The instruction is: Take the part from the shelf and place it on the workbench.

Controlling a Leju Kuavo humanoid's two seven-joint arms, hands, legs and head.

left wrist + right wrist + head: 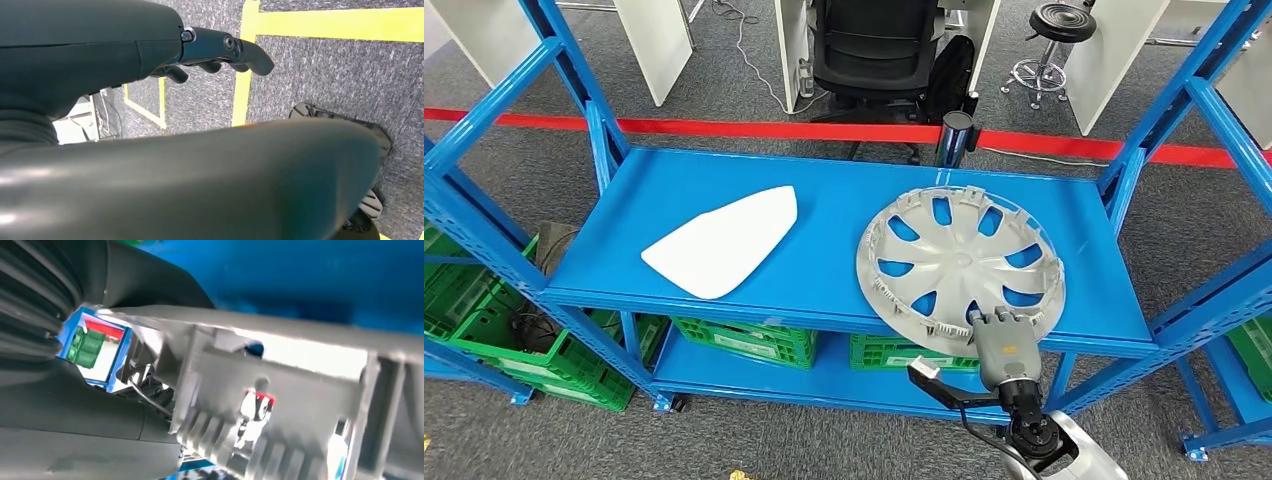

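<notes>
A grey wheel cover [959, 255] lies on the right half of the blue shelf [844, 195], its near rim reaching over the shelf's front edge. My right hand [1004, 345] comes up from below and grips that near rim, fingers over the top. Close up in the right wrist view, the ribbed grey rim [280, 390] sits between the thumb [75, 440] and the fingers. A flat white part [724, 245] lies on the left half of the shelf, untouched. My left hand [220, 50] hangs over the grey floor, fingers loosely extended and holding nothing.
Blue uprights [574, 90] and slanted braces frame the shelf on both sides. Green crates [744, 342] stand on the lower level and at the far left. A red barrier belt [754, 128], an office chair [874, 45] and a stool [1054, 40] lie behind.
</notes>
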